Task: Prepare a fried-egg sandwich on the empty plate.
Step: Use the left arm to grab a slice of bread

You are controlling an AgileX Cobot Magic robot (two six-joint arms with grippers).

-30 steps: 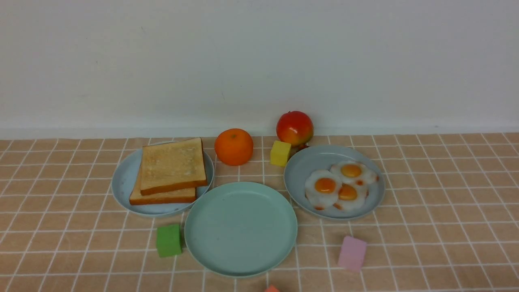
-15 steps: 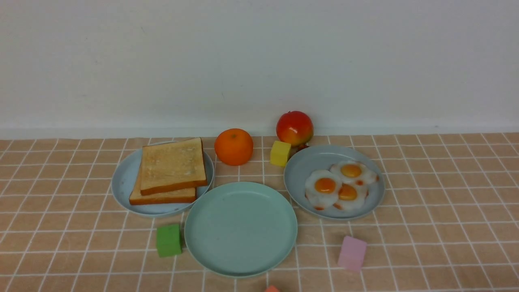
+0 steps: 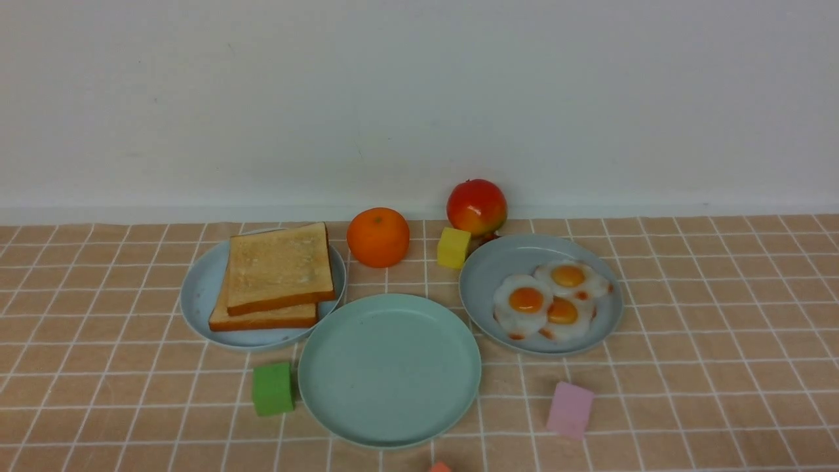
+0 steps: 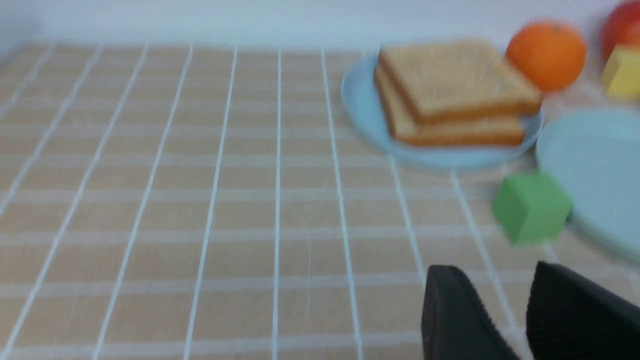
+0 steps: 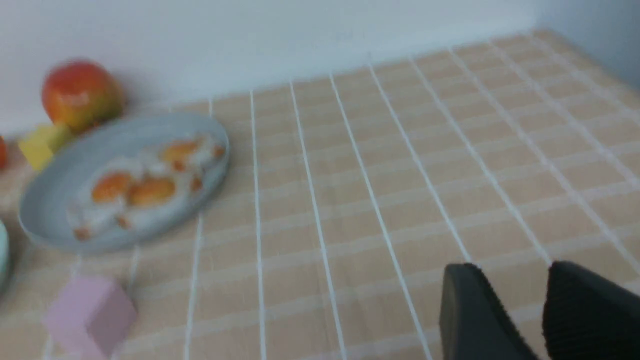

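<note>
The left gripper [image 4: 495,280] hangs over the checked tablecloth [image 3: 98,393], its two black fingers a narrow gap apart with nothing between them. Ahead of it, toward the robot's right, the two toast slices [image 3: 278,265] lie stacked a little askew on a pale blue plate [image 3: 200,295]. Nearer to that gripper than the toast, a green cube [image 3: 273,388] sits just beside the rim of the mint-green plate [image 3: 390,370]. This plate is bare and lies between the two grippers' sides, close against the toast's plate. Beyond it, farther from both grippers and near the wall, stand an orange [image 3: 377,236], a yellow cube [image 3: 453,248] and a red apple [image 3: 476,206]. Ahead of the right gripper [image 5: 505,280], toward the robot's left, a grey-blue plate [image 3: 491,269] carries three fried eggs [image 3: 524,301] bunched together and overlapping. A pink cube [image 3: 569,409] stands nearer to that gripper than the egg plate does. The right gripper's fingers are likewise slightly apart and empty above the cloth.
</note>
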